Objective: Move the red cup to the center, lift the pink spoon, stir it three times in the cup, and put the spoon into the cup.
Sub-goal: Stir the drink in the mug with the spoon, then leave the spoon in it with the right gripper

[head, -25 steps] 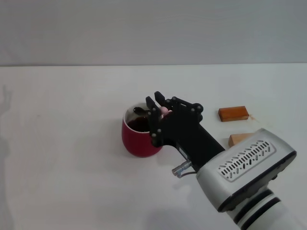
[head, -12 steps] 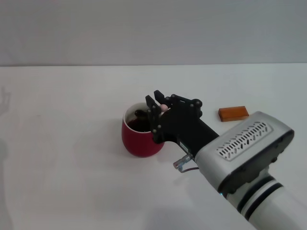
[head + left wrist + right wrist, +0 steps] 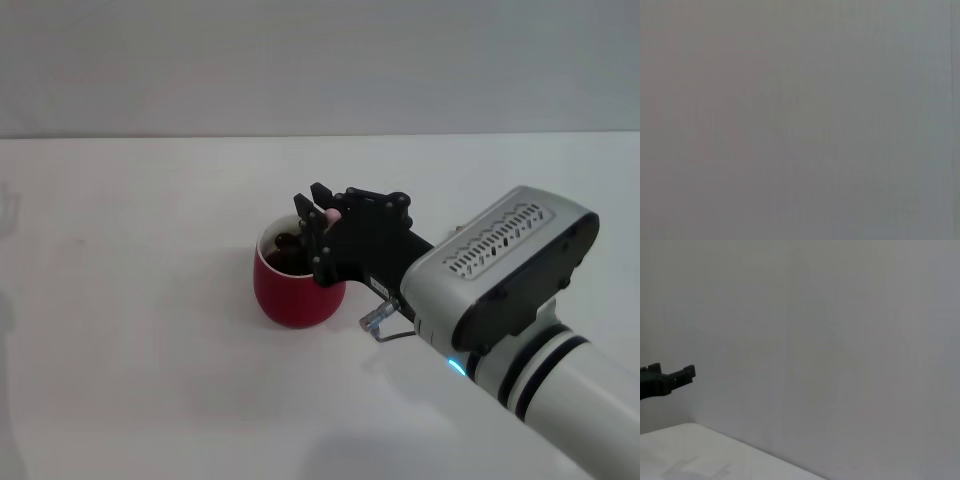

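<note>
The red cup stands near the middle of the white table in the head view, with dark liquid inside. My right gripper is over the cup's right rim, shut on the pink spoon; only the tip of its pink handle shows between the fingers. The spoon's bowl reaches down into the cup. The right wrist view shows one black fingertip against the wall. The left gripper is out of view.
My right arm crosses the table's right side and hides what lies behind it. The left wrist view shows only a plain grey surface. A grey wall backs the table.
My right gripper has shifted left over the cup with the spoon. The arm has swung up and left, and it now covers the two wooden blocks seen earlier at the right.
</note>
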Robot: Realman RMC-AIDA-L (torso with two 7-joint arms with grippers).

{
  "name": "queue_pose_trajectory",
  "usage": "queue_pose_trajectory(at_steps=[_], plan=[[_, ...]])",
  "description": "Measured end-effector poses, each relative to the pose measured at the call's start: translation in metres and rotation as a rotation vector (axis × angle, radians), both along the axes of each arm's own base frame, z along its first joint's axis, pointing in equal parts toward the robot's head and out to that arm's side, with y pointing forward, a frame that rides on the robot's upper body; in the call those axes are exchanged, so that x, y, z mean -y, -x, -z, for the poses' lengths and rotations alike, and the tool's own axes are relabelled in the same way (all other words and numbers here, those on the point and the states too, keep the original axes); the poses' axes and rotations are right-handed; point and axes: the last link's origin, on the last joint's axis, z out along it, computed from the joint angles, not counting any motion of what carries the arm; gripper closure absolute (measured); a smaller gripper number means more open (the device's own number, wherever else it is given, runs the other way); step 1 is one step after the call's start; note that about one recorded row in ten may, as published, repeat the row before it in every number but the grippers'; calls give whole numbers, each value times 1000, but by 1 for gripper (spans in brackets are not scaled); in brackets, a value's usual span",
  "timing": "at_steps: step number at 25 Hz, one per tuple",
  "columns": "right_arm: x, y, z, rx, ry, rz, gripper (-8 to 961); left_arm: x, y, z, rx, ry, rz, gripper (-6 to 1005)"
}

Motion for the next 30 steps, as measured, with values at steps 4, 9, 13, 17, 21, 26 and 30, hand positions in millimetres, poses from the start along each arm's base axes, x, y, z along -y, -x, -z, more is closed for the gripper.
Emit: queue_pose_trajectory(at_steps=[4,9,13,17,21,26,30], plan=[[-4,4,-3,12,36,0,820,0,0,0,1,-1,0,168],[-6,7,-7,13,57,2,821,0,0,0,1,-1,0,168],[-8,9,-13,12,76,9,821,1,1,0,1,-2,-2,168],[-9,9,-16,6,94,22,820,1,1,-1,0,-4,-2,168],[-9,9,-18,0,118,44,820,2,1,-1,-2,-5,-2,168],[-8,13,-22,10,112,52,820,4,2,-1,0,-8,0,169],[-8,13,-23,21,115,58,821,5,3,-1,3,-9,0,169]])
